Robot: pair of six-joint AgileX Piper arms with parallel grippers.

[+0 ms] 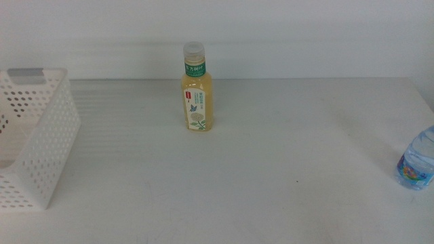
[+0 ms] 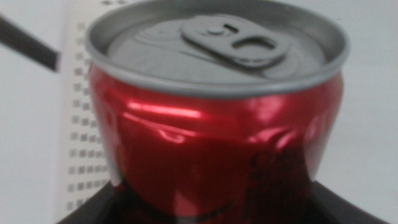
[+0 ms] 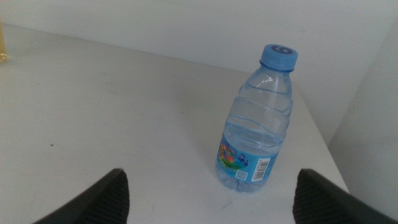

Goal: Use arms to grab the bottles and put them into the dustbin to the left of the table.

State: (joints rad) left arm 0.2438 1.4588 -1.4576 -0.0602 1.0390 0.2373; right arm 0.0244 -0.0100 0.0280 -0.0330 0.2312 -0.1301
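- Neither arm shows in the middle view; both are out of that frame.
- Left gripper: only dark slivers of its jaws rise at either side of the red can, which fills the left wrist view. The can sits between them, upright, silver lid and pull tab facing the camera. Jaws closed in against the can's lower body, gripping it; the contact itself is hidden low in the frame and blurred.
- Behind the can, a pale perforated wall, most likely the dustbin, out of focus. Cannot tell whether the can is over it or beside it. A dark bar crosses one upper corner; unidentifiable.
- Right gripper: jaws spread wide, only the two tips visible, holding nothing. The water bottle stands upright on the desk just ahead of the gap, apart from both jaws. Blue cap, clear body, blue label.
- In the middle view this water bottle is cut off by the right edge, near the desk's right side; cap not seen.
- Yellow bottle stands upright toward the rear middle of the desk, well apart from the rest; label print too small to read.
- Dustbin: white, hole-pierced, at the desk's left, cut off by the frame edge; grey patch on its far rim. Inside mostly hidden.
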